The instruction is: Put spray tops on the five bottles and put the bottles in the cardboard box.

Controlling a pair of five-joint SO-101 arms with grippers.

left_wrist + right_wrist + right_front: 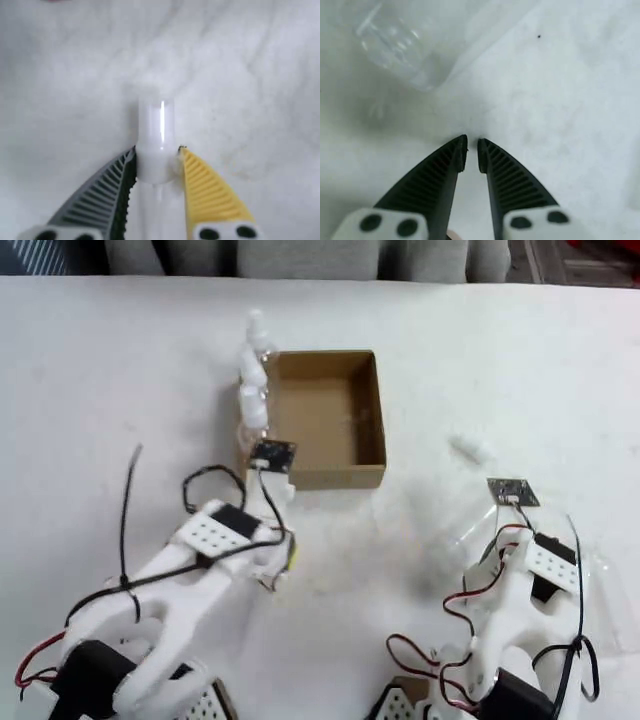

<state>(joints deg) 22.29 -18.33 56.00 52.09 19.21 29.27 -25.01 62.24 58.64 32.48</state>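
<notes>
While the left gripper (156,150) is clenched on a white spray top (156,120), pinched between its grey and yellow fingers, a thin stem runs back from the top between them. Just ahead of this gripper sits the box (335,477), with bottles (255,390) in a row against its outer wall. The right gripper (472,150) is pinched almost closed on nothing. A clear bottle (395,45) lies ahead of it, apart.

Bottles (254,370) crowd box (335,477) left wall; right side probably passable.
</notes>
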